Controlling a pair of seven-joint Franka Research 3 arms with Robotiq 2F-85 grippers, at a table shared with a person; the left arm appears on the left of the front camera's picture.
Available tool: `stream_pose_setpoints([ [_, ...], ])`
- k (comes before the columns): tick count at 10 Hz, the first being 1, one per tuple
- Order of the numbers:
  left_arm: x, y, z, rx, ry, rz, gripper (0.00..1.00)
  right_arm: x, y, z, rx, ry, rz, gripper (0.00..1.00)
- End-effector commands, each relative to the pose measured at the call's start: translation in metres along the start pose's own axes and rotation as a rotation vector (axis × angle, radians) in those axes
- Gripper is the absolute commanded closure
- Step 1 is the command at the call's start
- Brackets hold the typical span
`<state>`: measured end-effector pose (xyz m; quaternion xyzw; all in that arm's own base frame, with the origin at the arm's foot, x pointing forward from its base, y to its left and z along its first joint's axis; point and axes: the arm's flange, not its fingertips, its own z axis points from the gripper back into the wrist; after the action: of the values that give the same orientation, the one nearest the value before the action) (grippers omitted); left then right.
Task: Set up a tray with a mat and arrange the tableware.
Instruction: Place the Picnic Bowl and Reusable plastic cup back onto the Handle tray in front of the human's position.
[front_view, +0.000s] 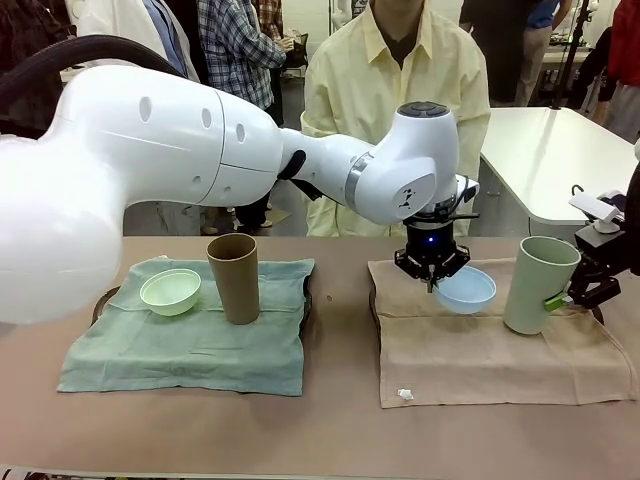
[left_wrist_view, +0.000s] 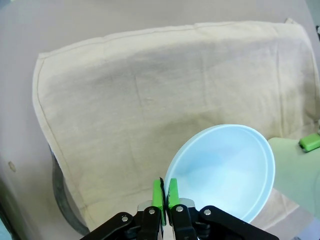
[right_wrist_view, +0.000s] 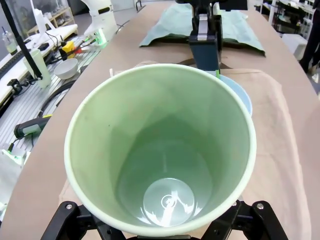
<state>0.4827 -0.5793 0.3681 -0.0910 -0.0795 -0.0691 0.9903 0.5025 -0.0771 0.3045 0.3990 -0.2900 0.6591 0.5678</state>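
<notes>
L end effector (front_view: 432, 283) pinching blue bowl (front_view: 466, 290); sage tumbler (front_view: 538, 284) adjacent.

Pale mint green round bowl (front_view: 171, 291) sits upright on the green cloth mat (front_view: 190, 335), left side. Matte brown tall handleless tumblr-style cup, i.e. brown tumbler (front_view: 234, 277), stands upright just beside it, to its right, same mat. Light blue round bowl (front_view: 465, 289) is tilted, rim pinched, over the beige cloth mat (front_view: 490, 350); smooth empty inside. Pale sage green tall tumbler (front_view: 538, 284) stands slightly tilted on the beige mat's right side, near the blue bowl, empty, glossy inside.
</notes>
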Motion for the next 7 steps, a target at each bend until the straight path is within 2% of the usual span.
stream_pose_setpoints([
  [1, 0.005, -0.004, -0.006, 0.026, -0.021, -0.023, 0.96, 0.002, -0.004, -0.004, -0.025, 0.015, -0.027, 0.16],
  [5, 0.005, -0.004, -0.018, 0.053, -0.012, -0.006, 0.96, 0.001, -0.004, -0.004, -0.022, 0.022, -0.031, 0.16],
  [6, 0.004, -0.003, -0.016, 0.057, -0.005, -0.008, 0.36, 0.003, -0.003, -0.003, -0.012, 0.013, -0.033, 0.00],
  [7, 0.004, -0.003, -0.012, 0.061, -0.002, -0.002, 0.36, 0.007, -0.001, 0.000, -0.014, 0.024, -0.036, 0.00],
])
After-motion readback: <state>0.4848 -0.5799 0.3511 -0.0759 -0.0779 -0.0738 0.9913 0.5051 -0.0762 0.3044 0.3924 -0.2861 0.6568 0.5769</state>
